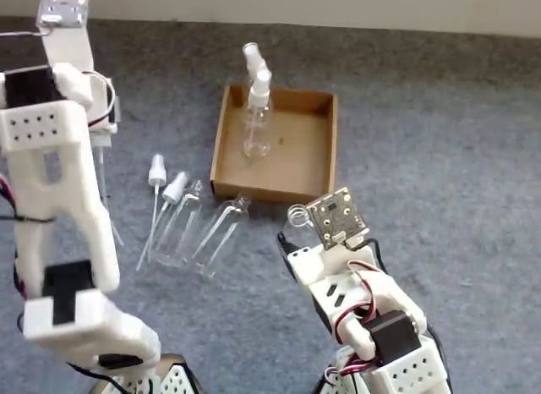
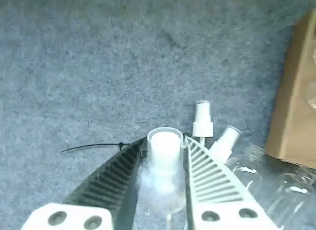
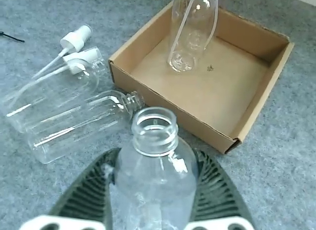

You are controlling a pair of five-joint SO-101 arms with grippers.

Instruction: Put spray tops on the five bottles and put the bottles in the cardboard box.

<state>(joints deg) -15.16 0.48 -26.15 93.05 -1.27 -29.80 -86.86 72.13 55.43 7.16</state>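
You have two capped bottles in the cardboard box, two bare bottles and two spray tops beside it (left gripper clamps a third top, right gripper the fifth bottle).

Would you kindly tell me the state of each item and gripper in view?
left gripper: shut on a spray top
right gripper: shut on an upright, uncapped bottle
cardboard box: open, holding two capped bottles upright
two bottles on the carpet: lying down, uncapped
two loose spray tops: lying on the carpet, unattached
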